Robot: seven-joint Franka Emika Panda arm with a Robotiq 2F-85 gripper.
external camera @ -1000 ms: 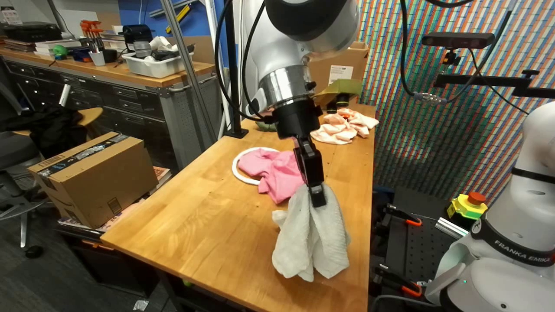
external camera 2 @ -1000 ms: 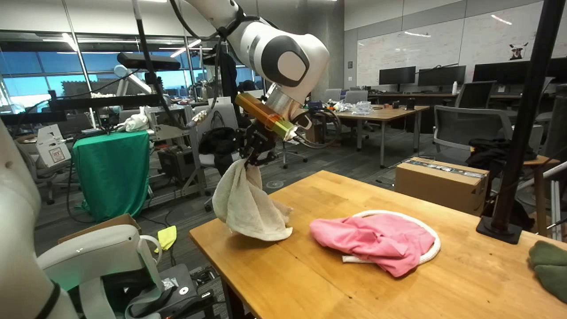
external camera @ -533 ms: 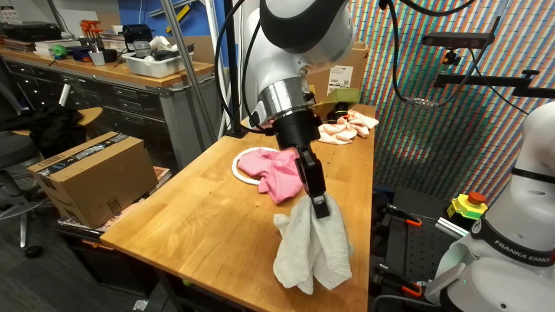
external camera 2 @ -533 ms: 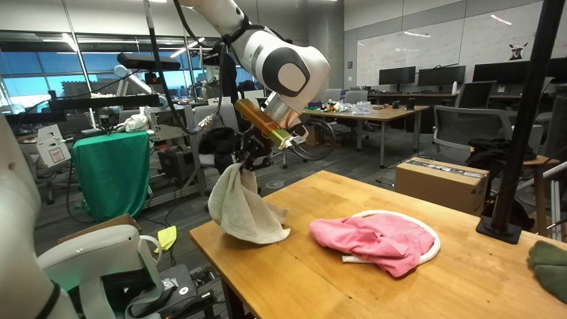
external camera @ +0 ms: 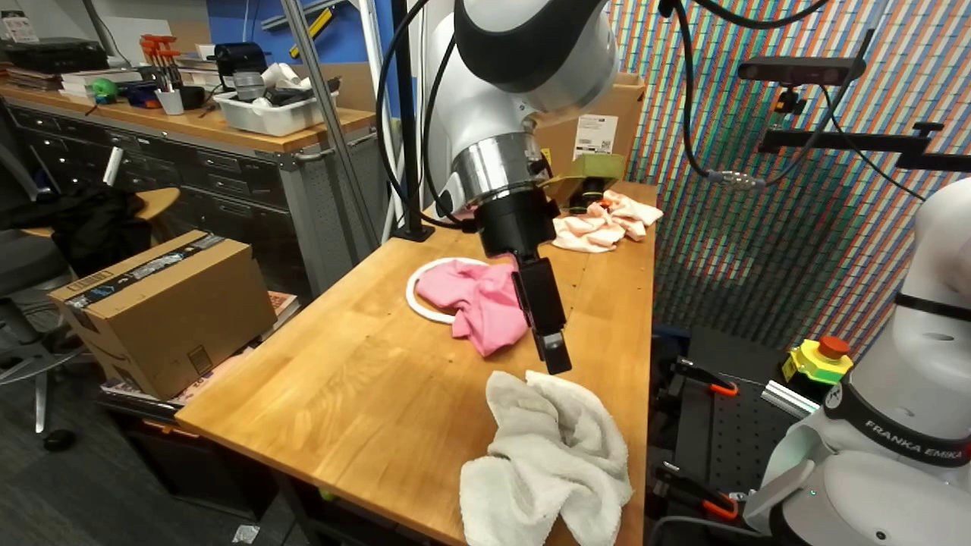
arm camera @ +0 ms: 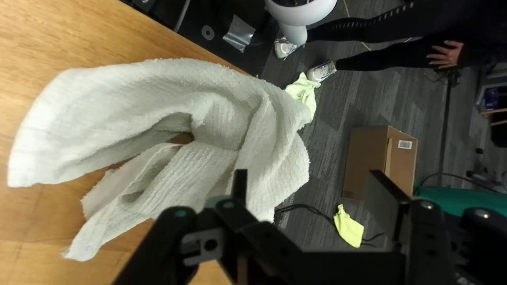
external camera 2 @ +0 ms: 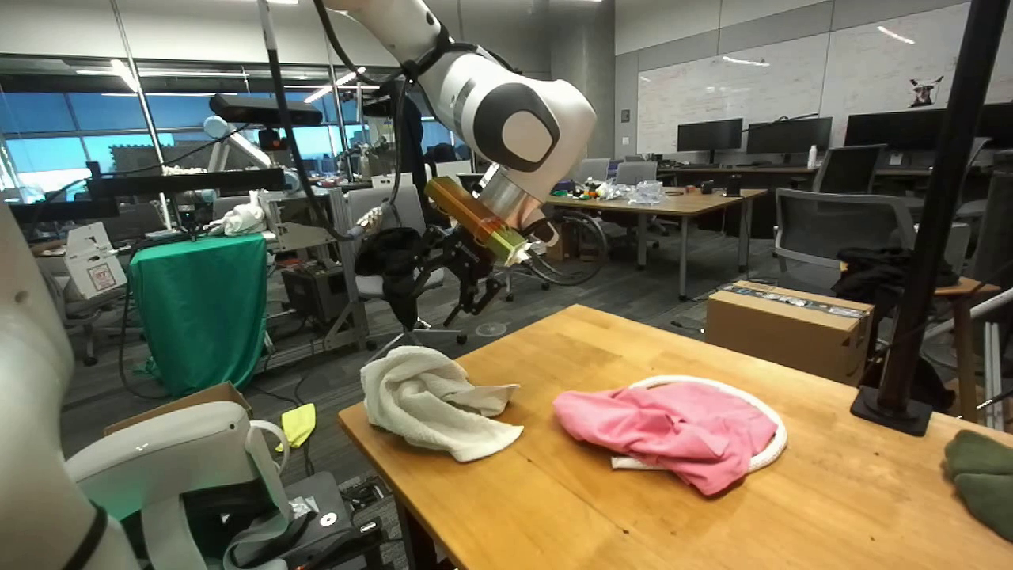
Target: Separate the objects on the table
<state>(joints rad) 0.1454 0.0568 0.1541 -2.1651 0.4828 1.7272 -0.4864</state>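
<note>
Some peach cloth (in an exterior view only) | gripper wide above white towel

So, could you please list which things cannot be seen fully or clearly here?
White cord loop: partly covered by the crumpled pink cloth in both exterior views.
Dark-green rounded item: cut off by the right edge in an exterior view.
Cream-white towel: cut off by the bottom edge in an exterior view.
Orange patch by the crumpled peach cloth: too small to identify, in an exterior view.
</note>
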